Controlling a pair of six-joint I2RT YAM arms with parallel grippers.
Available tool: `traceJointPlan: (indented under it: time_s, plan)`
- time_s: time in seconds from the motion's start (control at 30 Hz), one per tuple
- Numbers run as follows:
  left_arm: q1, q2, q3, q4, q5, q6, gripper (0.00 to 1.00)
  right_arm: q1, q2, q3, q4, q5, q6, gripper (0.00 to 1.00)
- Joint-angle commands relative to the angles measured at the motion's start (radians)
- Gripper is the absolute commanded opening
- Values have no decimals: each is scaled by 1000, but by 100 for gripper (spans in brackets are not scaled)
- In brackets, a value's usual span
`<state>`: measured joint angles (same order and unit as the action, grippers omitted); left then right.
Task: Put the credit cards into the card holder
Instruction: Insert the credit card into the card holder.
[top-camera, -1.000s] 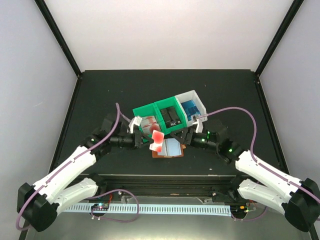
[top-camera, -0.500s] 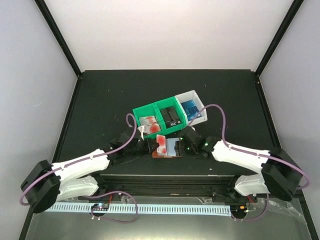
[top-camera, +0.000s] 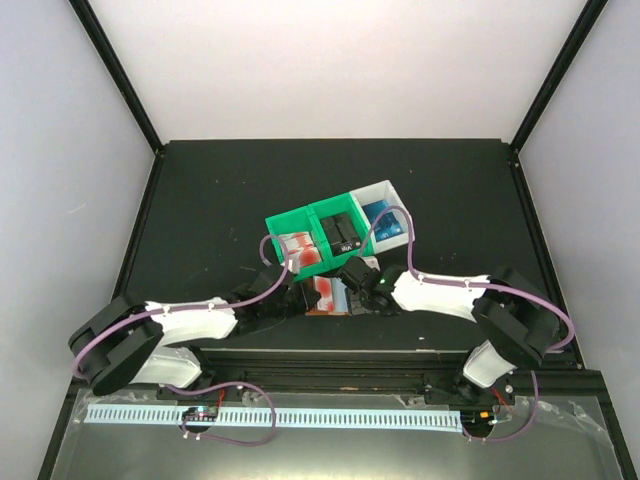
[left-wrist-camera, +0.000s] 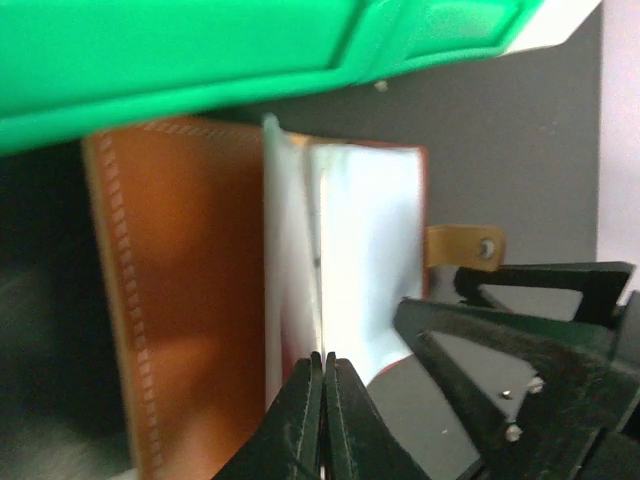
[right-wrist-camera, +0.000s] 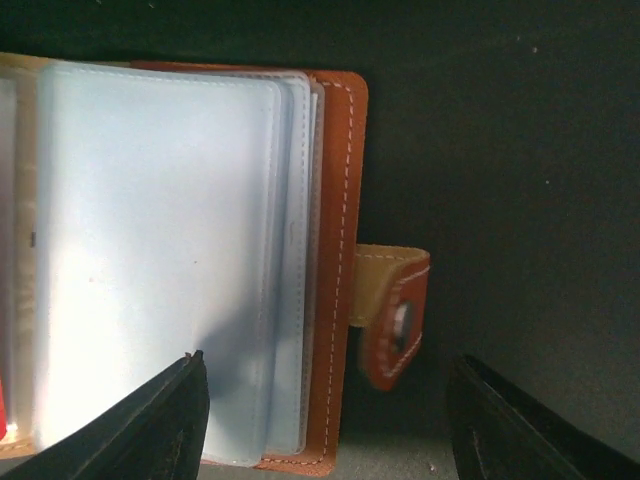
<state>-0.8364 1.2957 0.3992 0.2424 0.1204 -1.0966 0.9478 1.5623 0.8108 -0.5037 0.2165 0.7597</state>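
Observation:
The card holder (top-camera: 343, 299) lies open in front of the bins, its clear pockets up (right-wrist-camera: 150, 250) and its snap tab (right-wrist-camera: 395, 315) on the right. My left gripper (left-wrist-camera: 323, 360) is shut on a red-and-white credit card (left-wrist-camera: 285, 290), held edge-on over the middle of the open holder (left-wrist-camera: 180, 300). In the top view the card (top-camera: 322, 290) sits over the holder's left half, at my left gripper (top-camera: 305, 294). My right gripper (right-wrist-camera: 328, 360) is open, its fingers either side of the holder's right edge and tab; in the top view it (top-camera: 355, 285) is at that edge.
A green bin (top-camera: 277, 222) behind the holder has red-and-white cards (top-camera: 298, 247) in its left part and black cards (top-camera: 340, 232) in its right. A white bin (top-camera: 402, 208) beside it holds blue cards (top-camera: 385, 222). The green bin's wall (left-wrist-camera: 200, 60) is close above the holder.
Both arms have stretched low toward the holder. The left gripper has brought the red-and-white card down from above onto the open holder. The right gripper has moved left to the holder's right edge.

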Motion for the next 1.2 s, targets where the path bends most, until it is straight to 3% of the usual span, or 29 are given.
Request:
traceJointPlan:
  time_s: [0.0,0.3,0.53,0.93,1.17]
  plan:
    - [-13,34,-50,136,-21,-47,2,6,28,23,-22,24,-10,64]
    - [-13,103,-48,212,27,-57,2,6,35,6,-31,-15,-9,52]
    - [-13,-1,-69,167,-27,-32,1,6,38,6,-39,-11,5,44]
    - [-12,131,-51,316,45,-15,2,6,26,-3,-32,-13,9,41]
    - [-12,191,-31,315,45,-26,2,6,22,-15,-24,-17,13,41]
